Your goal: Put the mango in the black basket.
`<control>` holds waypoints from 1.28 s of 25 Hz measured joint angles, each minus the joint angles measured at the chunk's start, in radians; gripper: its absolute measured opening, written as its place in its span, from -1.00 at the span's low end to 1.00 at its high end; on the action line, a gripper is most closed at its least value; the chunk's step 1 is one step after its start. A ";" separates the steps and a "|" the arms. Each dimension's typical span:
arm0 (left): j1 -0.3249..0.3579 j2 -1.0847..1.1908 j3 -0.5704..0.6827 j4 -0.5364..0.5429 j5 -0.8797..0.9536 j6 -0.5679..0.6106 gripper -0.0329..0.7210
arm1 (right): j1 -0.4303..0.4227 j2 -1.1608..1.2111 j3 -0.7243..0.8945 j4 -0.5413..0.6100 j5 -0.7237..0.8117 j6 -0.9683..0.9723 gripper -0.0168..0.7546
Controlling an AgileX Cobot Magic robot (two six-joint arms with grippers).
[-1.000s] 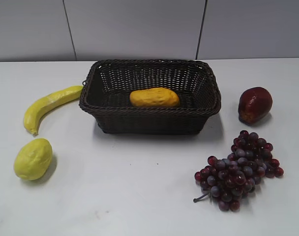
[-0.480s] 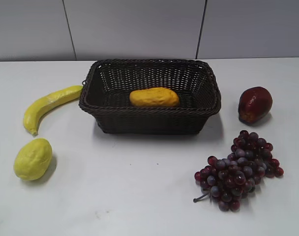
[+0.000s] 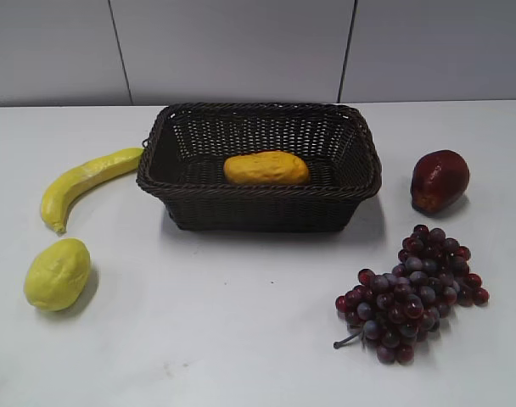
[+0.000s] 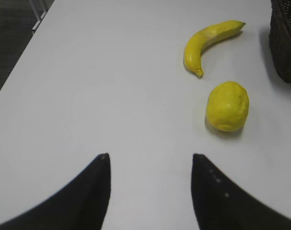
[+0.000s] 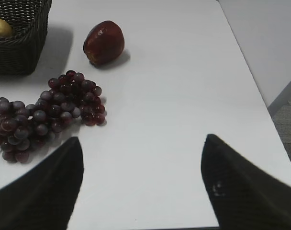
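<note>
The orange-yellow mango (image 3: 266,168) lies inside the black basket (image 3: 360,182) at the back middle of the white table. A sliver of the mango (image 5: 0,28) and a basket corner (image 5: 21,50) show at the top left of the right wrist view; a basket edge (image 4: 285,43) shows at the right of the left wrist view. My left gripper (image 4: 150,158) is open and empty over bare table, near and left of the fruits. My right gripper (image 5: 141,140) is open and empty over the table's right front. Neither gripper shows in the exterior view.
A yellow banana (image 3: 81,181) and a paler lemon-yellow fruit (image 3: 57,273) lie left of the basket; they also show in the left wrist view (image 4: 207,42), (image 4: 227,106). A dark red fruit (image 3: 440,180) and purple grapes (image 3: 415,292) lie to its right.
</note>
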 joint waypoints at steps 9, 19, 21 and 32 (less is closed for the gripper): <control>0.000 0.000 0.000 0.000 0.000 0.000 0.15 | 0.000 0.000 0.000 0.000 0.000 0.000 0.57; 0.000 0.000 0.000 0.000 0.000 0.000 0.15 | 0.000 0.000 0.000 0.000 0.000 0.000 0.57; 0.000 0.000 0.000 0.000 0.000 0.000 0.15 | 0.000 0.000 0.000 0.000 0.000 0.001 0.57; 0.000 0.000 0.000 0.000 0.000 0.000 0.15 | 0.000 0.000 0.000 0.000 0.000 0.001 0.57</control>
